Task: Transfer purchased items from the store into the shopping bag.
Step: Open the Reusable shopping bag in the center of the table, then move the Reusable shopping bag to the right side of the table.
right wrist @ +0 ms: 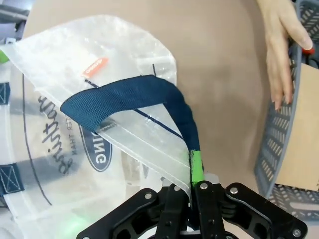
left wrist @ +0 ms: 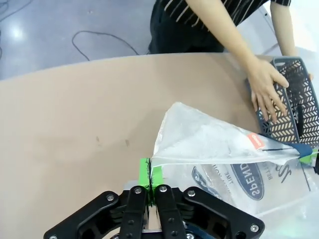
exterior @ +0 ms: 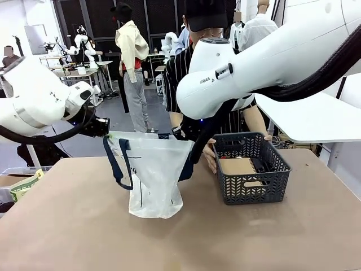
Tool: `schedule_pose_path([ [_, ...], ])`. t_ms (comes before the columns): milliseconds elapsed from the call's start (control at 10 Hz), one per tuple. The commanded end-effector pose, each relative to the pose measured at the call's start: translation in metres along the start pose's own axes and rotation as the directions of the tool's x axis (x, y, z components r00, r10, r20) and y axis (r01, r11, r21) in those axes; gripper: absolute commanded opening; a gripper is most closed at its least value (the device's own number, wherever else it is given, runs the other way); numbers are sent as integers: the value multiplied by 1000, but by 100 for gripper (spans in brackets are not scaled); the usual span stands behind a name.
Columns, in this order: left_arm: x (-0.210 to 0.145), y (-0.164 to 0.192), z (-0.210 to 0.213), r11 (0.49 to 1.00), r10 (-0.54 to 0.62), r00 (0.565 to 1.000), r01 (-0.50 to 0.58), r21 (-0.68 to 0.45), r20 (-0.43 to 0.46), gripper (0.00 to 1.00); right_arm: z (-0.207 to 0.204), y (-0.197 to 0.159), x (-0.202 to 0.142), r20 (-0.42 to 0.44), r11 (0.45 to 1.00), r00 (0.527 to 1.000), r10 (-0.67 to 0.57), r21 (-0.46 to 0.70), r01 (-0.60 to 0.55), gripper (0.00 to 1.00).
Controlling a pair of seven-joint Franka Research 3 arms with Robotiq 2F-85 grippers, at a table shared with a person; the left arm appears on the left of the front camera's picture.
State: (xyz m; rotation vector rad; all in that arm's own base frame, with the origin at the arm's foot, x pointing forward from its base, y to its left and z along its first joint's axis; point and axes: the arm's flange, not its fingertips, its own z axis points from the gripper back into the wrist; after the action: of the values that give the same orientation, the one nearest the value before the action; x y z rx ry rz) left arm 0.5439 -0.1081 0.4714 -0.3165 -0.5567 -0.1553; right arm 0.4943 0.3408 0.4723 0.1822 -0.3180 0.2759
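Two grippers held one shopping bag up by its top edge. The left gripper had its green pads pressed tight together on one corner of the bag's rim. The right gripper was pinched tight on the other side of the rim, right where a strap handle joins the bag.

The bag was thin, see-through, whitish plastic, full of crinkles. It had dark blue woven straps, a dark blue oval print with letters on its side, and a tiny orange-red label near the top. It stood upright on the brown table, mouth up. Its top edge was pulled out straight from left to right between the two grippers. It was wide at the top and got narrower toward the bottom, which touched the table.

Just to the right of the bag, but not touching it, sat the basket. It was dark grey hard plastic, shaped like a box, with a zigzag pattern of holes in its walls and a thick rim. A flat, pale tan notebook lay inside it. The person's hand rested on the basket's rim on the side nearest the bag. A small bit of something red showed by that hand's fingers, too little to tell what it was.
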Motion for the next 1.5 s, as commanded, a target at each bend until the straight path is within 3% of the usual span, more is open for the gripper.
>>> schedule_pose_path([
  [0,-2,29,3,1000,-25,999,25,6,30,0,-5,-9,3,-19,998,999,-29,-54,28,0],
  [400,40,1,-24,988,-147,989,148,-39,28,0,-30,15,11,-49,998,998,33,-45,-35,0],
  [500,46,-4,-30,987,-158,987,158,-32,12,0,-19,4,-1,-34,1000,999,6,-6,-7,0],
  [600,26,-6,-15,992,-120,992,121,-26,25,0,-19,4,-1,-34,1000,999,6,-6,-7,0],
  [1400,26,-6,-15,992,-120,992,121,-26,25,0,-19,4,-1,-34,1000,999,6,-6,-7,0],
])
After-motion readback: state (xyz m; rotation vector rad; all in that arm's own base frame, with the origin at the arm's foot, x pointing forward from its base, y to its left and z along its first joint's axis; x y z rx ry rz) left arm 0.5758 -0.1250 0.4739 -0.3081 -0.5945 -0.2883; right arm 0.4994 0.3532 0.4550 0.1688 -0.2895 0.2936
